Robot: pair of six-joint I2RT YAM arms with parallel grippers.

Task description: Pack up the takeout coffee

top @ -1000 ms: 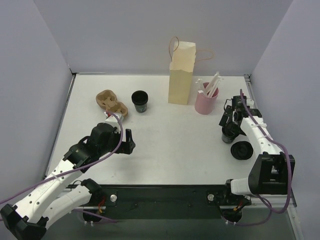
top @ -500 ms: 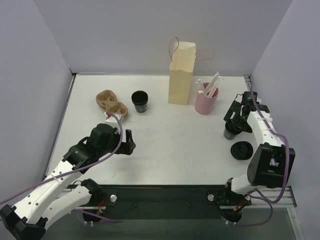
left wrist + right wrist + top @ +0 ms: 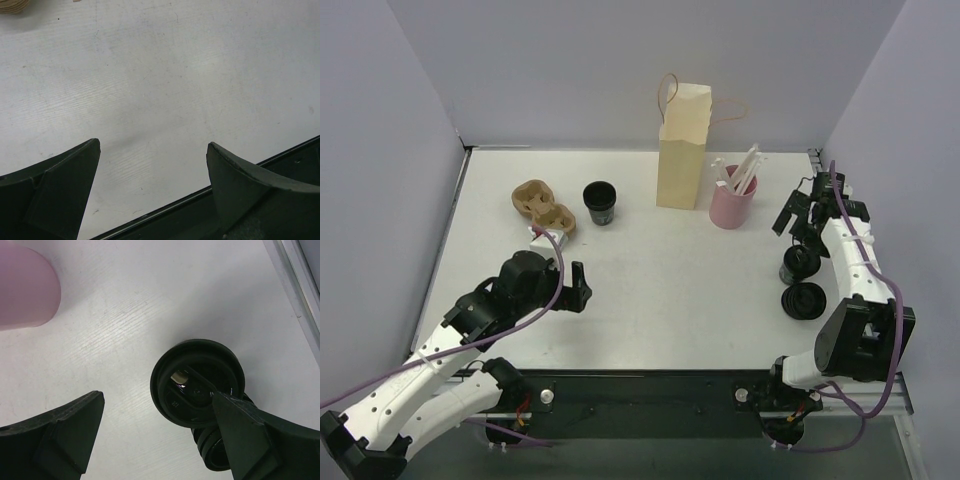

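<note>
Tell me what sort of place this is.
Probably a lab test cell staged for takeout packing: bare walls box in a white table holding a paper bag, cup carrier and lidded coffee cup.

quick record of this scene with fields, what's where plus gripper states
lidded cup: upright, far right, not held
spare lid: flat on table beside it
other cup: lidded, beside cup carrier
paper bag: standing, back centre
pink cup: right of bag, holds white sticks
right gripper: open, above lidded cup
left gripper: open, over table surface
</note>
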